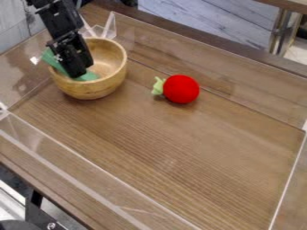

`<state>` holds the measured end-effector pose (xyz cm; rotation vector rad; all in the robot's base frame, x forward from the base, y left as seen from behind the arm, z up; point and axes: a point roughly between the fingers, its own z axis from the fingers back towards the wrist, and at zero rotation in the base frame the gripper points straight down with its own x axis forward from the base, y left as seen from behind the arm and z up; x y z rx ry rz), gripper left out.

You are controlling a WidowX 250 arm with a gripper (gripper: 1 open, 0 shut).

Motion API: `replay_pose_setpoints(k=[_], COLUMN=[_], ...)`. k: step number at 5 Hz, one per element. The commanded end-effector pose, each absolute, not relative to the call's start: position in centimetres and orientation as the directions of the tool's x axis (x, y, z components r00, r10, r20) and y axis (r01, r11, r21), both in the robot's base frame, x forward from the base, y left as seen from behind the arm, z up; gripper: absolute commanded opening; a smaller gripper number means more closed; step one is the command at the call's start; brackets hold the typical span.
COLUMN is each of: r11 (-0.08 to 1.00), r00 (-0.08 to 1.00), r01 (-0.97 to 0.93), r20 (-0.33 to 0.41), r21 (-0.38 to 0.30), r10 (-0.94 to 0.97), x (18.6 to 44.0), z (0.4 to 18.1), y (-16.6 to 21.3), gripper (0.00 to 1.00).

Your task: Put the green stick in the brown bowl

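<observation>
Wooden table [180,153] with clear raised walls carries the brown bowl [110,79] at its far left and, well apart to the right, a red ball [181,88]

A black robot arm [57,22] ends in a blocky black gripper [74,65].

We see the black claw [74,65] and its arm filling the left of the round light-brown wooden bowl [106,75]. The red ball [180,88] sits well apart to the right. The wooden bench [180,162] lies bare in front, hemmed by clear plastic walls [36,139].
</observation>
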<state>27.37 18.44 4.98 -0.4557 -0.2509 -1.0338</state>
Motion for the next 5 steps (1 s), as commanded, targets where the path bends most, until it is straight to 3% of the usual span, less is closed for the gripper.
replay_pose_setpoints(k=[1, 3, 5], r11=[0.412, 0.372, 0.408], r00=[0.461, 0.423, 0.449], r01=[0.888, 0.906, 0.893], r20=[0.413, 0.435, 0.453], r21=[-0.207, -0.201, -0.191], r10=[-0.786, -0.795, -0.770], x=[27.1, 27.7, 27.0], z=[5.5, 6.1, 5.4], y=[20.0, 19.5, 17.5], gripper=[0.00, 0.00, 0.00])
